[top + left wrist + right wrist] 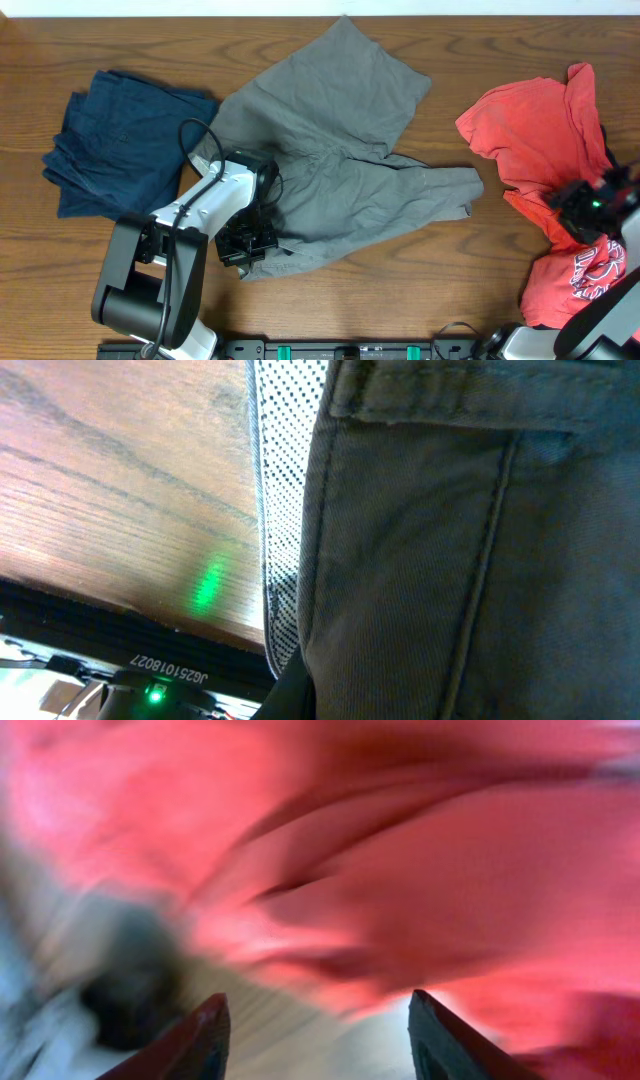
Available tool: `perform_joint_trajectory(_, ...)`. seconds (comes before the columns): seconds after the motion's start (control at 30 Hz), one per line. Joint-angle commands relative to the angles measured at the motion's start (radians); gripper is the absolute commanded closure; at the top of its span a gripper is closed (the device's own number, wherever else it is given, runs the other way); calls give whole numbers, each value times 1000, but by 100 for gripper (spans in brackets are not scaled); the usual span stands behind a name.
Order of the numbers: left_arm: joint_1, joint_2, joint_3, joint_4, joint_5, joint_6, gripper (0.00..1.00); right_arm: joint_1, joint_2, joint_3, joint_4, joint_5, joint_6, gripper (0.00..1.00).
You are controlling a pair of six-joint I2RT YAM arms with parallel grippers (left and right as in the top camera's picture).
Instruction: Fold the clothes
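Grey shorts (340, 150) lie spread across the middle of the table. My left gripper (247, 243) sits at their lower left corner. In the left wrist view the grey cloth (460, 560) and its white mesh lining (285, 480) fill the right part of the frame up to one dark finger (290, 695), and the jaws look shut on the cloth. A red T-shirt (545, 125) lies crumpled at the right. My right gripper (590, 208) hovers over its lower part. Its fingers (320, 1025) are open and empty, with blurred red cloth (450, 880) just ahead.
A folded navy garment (115, 145) lies at the left of the table. The table's front edge and a black rail (120, 660) are close beside the left gripper. Bare wood (450, 270) shows between the shorts and the red shirt.
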Motion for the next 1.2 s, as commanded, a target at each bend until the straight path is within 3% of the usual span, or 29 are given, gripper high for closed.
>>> perform_joint_trajectory(0.0,2,-20,-4,6,13,14,94,111,4,3,-80,-210,-167,36)
perform_joint_trajectory(0.1,2,-20,-4,15,13,14,94,219,4,-11,-117,-211,-180,25)
perform_joint_trajectory(0.17,2,-19,-4,18,13,14,94,278,5,-19,-101,-211,-164,23)
perform_joint_trajectory(0.37,2,-20,-4,32,13,14,94,373,5,-36,66,-124,24,28)
perform_joint_trajectory(0.5,2,-20,-4,40,13,14,94,427,5,-54,148,-48,37,30)
perform_joint_trajectory(0.7,2,-20,-4,40,13,14,94,468,5,-56,108,-22,103,31)
perform_joint_trajectory(0.9,2,-20,-4,40,13,18,94,468,5,-56,30,158,189,31)
perform_joint_trajectory(1.17,2,-20,-4,43,13,21,94,468,5,-56,39,116,197,36)
